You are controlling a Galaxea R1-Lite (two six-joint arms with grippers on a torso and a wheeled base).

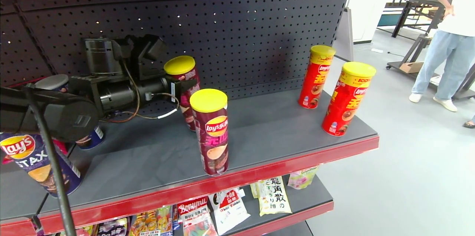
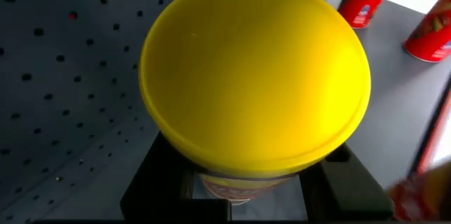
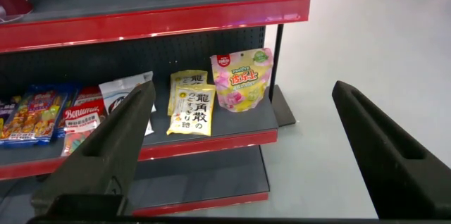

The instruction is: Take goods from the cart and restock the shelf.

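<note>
With left gripper (image 1: 183, 87) clamped on held can (image 1: 179, 64) just behind front can (image 1: 209, 132), right gripper (image 3: 243, 89) gaping empty, could topple front can off shelf (image 1: 278, 132) when withdrawing.

You've got a dark pegboard panel (image 1: 230, 24) spanning the far side, with pinpricks of light coming through holes near its top. A white wall (image 1: 367, 2) sits to its right. The floor (image 1: 408, 176) is smooth grey, evenly lit, running from near right to far right. At far right a black metal stand (image 1: 421, 43) has a cardboard box (image 1: 410, 67) on its base.
</note>
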